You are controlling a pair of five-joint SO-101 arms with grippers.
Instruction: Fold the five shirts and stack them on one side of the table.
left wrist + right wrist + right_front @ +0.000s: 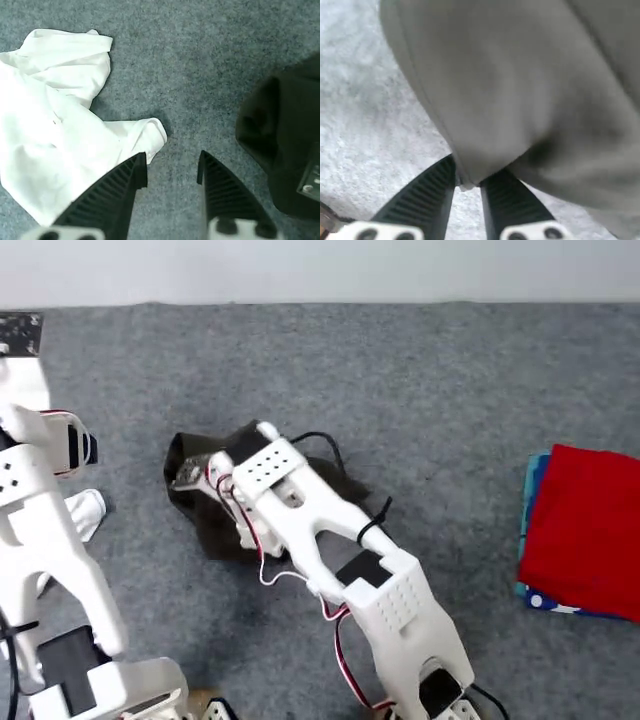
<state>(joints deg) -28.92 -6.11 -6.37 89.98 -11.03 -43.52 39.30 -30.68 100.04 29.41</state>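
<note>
- Black shirt [200, 520]: crumpled heap left of the table's middle, on the grey table cover [420, 390], partly under the right arm.
- Right gripper [467, 189]: down on that heap, jaws nearly closed and pinching a fold or edge of the black cloth between them.
- Left gripper [170, 182]: at the left side, jaws parted and holding nothing, poised over bare cover between the two loose garments.
- White shirt [55, 135]: unfolded and rumpled at the far left edge, apart from the black one.
- Red shirt [585, 530]: folded flat at the right side, on top of folded blue and teal shirts. Whether more lies beneath cannot be told.
- Step in hand, as judged: spreading the black shirt flat before folding. Three shirts appear stacked, two remain loose.
- Next move calls for: drawing the pinched edge outward to open the heap. The free left gripper would need a second edge or corner for tension. A one-point pull risks dragging the whole bundle along.
</note>
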